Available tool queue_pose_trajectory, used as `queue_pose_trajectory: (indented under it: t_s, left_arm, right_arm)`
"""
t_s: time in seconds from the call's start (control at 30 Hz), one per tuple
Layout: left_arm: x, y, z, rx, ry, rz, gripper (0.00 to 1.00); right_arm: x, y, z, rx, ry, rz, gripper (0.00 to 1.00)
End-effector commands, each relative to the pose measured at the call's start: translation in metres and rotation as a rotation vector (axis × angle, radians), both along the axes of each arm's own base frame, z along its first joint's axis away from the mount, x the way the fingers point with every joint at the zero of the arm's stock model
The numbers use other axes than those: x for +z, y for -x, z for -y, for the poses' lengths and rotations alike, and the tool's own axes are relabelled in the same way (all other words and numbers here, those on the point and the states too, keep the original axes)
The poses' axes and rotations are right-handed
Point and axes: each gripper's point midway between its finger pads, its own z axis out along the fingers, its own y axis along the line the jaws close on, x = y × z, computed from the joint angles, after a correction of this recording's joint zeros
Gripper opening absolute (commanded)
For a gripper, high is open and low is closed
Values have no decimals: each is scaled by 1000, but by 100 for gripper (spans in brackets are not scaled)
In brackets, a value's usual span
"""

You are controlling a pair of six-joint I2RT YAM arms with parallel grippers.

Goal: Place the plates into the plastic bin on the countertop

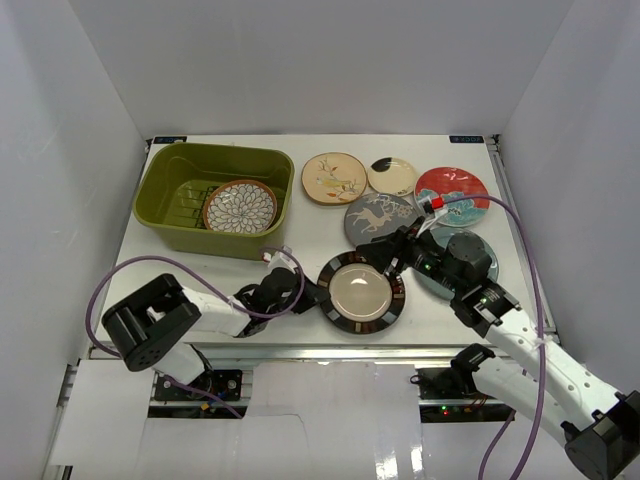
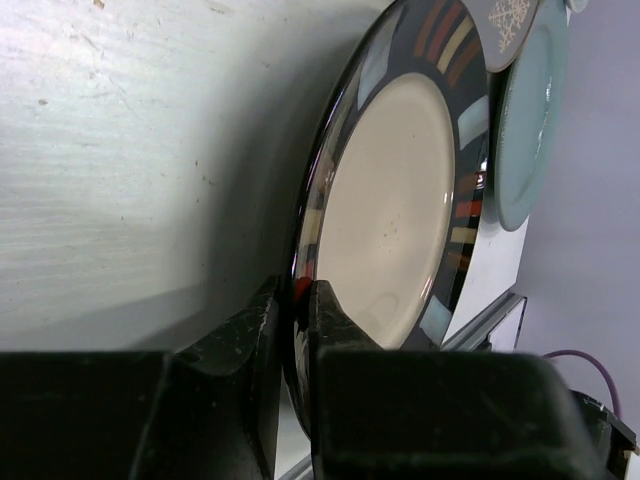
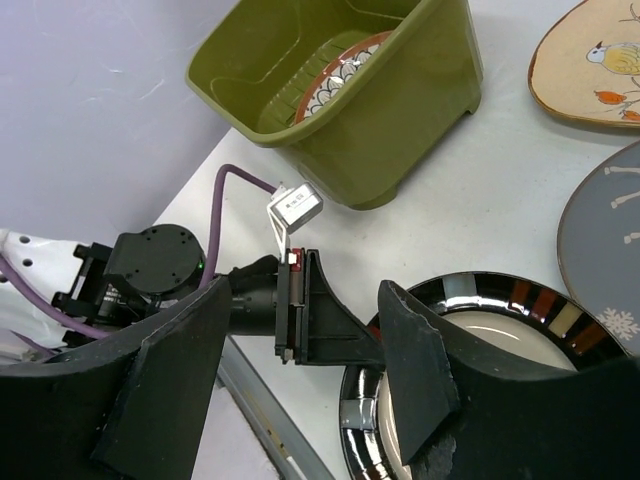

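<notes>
From above, the left gripper [image 1: 318, 293] meets the left edge of the dark-rimmed plate [image 1: 360, 292], which sits on the countertop [image 1: 310, 228] near the front edge, well apart from the plastic bin [image 1: 170, 190] at the back left. The white-brown floral plate [image 1: 240, 207] is in the bin. The right gripper [image 1: 392, 250] hovers just beyond the plate's far right edge, by the grey deer plate [image 1: 378, 213].

The left wrist view settles the grip: both jaws of the left gripper [image 2: 297, 320] are pinched on the dark rim of the dark-rimmed plate [image 2: 400, 200], one above and one below (the cream centre is untouched). The pale blue plate [image 2: 530, 130] lies just past it.

In the right wrist view, the right gripper [image 3: 300, 380] stands spread wide with nothing between its fingers [image 3: 420, 360]. Through that gap the left gripper [image 3: 300, 310] shows at the rim of the dark-rimmed plate [image 3: 520, 310], with the plastic bin [image 3: 400, 120] beyond.
</notes>
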Motion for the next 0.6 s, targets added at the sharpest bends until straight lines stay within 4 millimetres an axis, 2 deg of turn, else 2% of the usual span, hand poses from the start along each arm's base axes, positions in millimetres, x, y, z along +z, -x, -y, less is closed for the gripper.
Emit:
queue_pose_trajectory:
  t_s: [0.0,0.13,0.17,0.2,0.27,0.3,0.33,0.37,0.43,0.47,0.5,0.53,0.57]
  left_arm:
    - [-37,21,-29,-23,-165,-55,0]
    - [-16,36,-35,-85,-170,-33,0]
    - [-5,37,-34,-97,-152,-15,0]
    - [25,35,-32,-111,-100,60,0]
    - [64,31,-32,-111,-71,127,0]
    - [101,29,-32,-119,-18,223,0]
    - [118,29,-33,-132,-12,255,0]
    - [158,24,-28,-133,31,315,0]
    - [193,22,-29,-155,29,382,0]
    - [225,19,-28,-148,59,434,0]
    - [239,17,-30,-144,56,470,0]
    - [261,9,-38,-96,51,507,0]
    - [256,4,-44,-69,12,509,0]
  right_arm:
    - [20,2,1,6,-58,50,66]
    - [33,2,7,-24,-73,77,66]
    - [36,2,9,-33,-74,86,67]
    - [38,1,12,-52,-74,93,66]
    - [46,-1,19,-89,-72,118,66]
    - [52,0,21,-95,-80,134,67]
    - [54,0,23,-106,-79,137,66]
    - [55,-2,26,-123,-76,134,66]
    - [58,-2,29,-138,-73,133,66]
    - [58,-2,31,-144,-73,134,66]
    - [60,-1,32,-147,-80,138,66]
    - [60,0,34,-153,-80,138,65]
    - [61,1,35,-155,-82,140,66]
